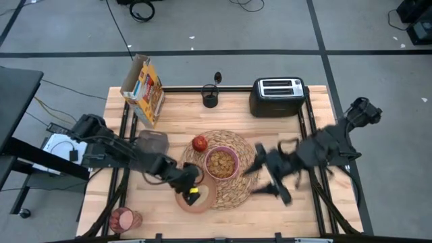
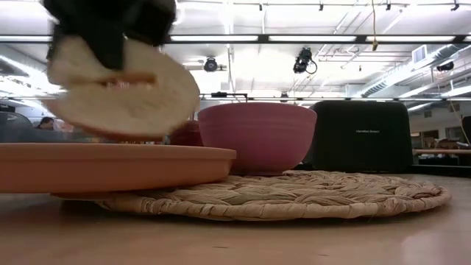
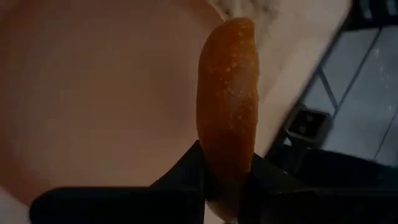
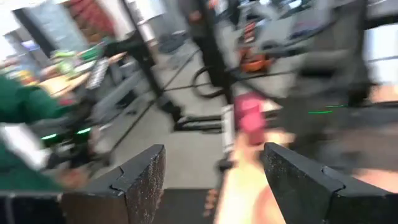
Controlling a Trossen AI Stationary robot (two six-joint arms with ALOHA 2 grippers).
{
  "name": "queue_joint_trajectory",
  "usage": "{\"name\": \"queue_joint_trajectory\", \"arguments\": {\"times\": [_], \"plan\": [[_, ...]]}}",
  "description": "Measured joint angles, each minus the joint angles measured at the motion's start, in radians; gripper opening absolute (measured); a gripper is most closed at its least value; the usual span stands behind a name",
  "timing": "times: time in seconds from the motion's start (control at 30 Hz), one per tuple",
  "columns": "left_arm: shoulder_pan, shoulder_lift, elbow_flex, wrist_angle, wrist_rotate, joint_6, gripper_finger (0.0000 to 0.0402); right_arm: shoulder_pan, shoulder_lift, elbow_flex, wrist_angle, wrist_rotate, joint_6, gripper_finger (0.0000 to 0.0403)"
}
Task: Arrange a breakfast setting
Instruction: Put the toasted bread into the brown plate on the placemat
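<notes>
Here I am holding the bagel half point(image 3: 227, 99) pinched on edge in the left gripper point(image 1: 191, 192) just above the salmon-brown plate point(image 1: 206, 200); lowering it flat before letting go should seat it. The right gripper point(image 4: 214, 180) is hanging spread, holding nothing. The low view is showing the bagel's broad face, the wrist view only its crust.

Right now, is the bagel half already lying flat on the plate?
No, the left gripper holds the bagel half tilted above the plate.
</notes>
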Motion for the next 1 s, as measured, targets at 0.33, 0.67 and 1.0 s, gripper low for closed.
{"name": "queue_joint_trajectory", "arguments": {"times": [0.33, 0.67, 1.0], "plan": [[0.110, 0.033, 0.000, -0.107, 0.088, -0.007, 0.0055, 0.218, 0.112, -0.001, 0.001, 0.124, 0.167, 0.0265], [0.106, 0.032, 0.000, -0.135, 0.128, -0.048, 0.0084, 0.193, 0.121, 0.000, -0.009, 0.131, 0.108, 0.0266], [0.094, 0.031, 0.000, -0.149, 0.098, -0.031, 0.0180, 0.164, 0.116, 0.000, -0.029, 0.125, 0.070, 0.0266]]}}
